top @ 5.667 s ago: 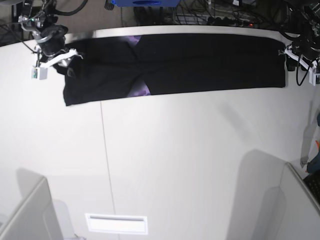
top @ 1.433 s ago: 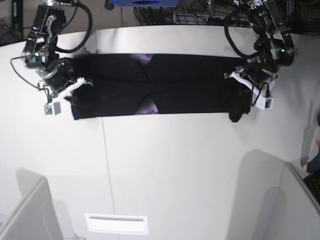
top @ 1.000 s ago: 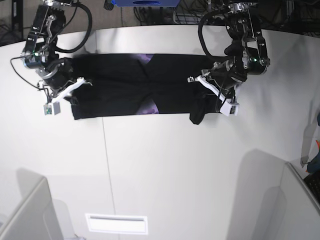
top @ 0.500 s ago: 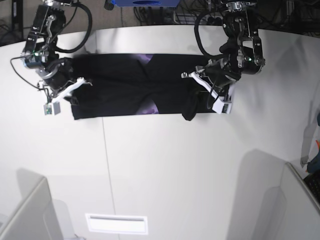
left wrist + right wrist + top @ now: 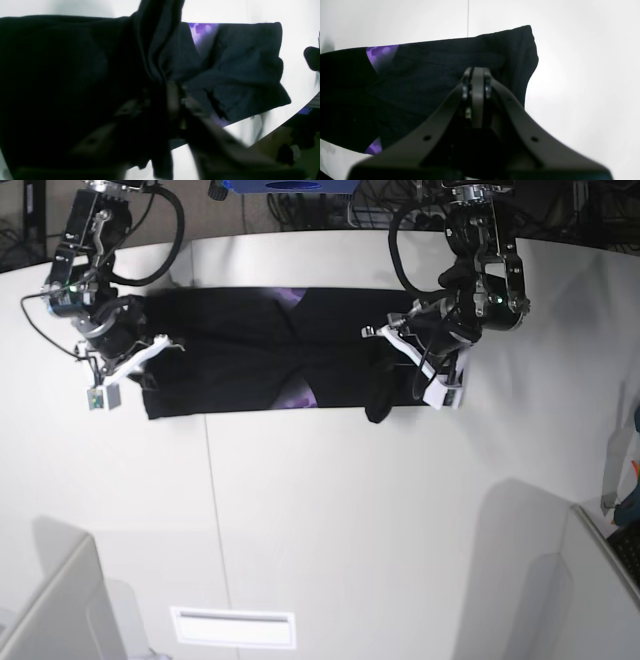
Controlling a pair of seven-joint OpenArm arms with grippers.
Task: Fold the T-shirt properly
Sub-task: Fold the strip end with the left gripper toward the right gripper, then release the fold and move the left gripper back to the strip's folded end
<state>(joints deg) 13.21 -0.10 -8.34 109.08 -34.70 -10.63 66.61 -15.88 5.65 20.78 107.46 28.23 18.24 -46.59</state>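
Base view: T-shirt (image 5: 250, 365) lies at twelve o'clock on the tabletop (image 5: 330, 520), soft and limp.
Left hand (image 5: 405, 375) has its bunched end draped, grip unclear; right hand (image 5: 125, 365) sits closed at nine o'clock. Take hems, not middle.

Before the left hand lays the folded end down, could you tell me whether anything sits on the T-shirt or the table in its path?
Nothing visible does. The left hand has the end of the T-shirt bunched at it, over the flat middle of the cloth. That stretch, towards the right hand, carries nothing, and the table beside it looks bare.
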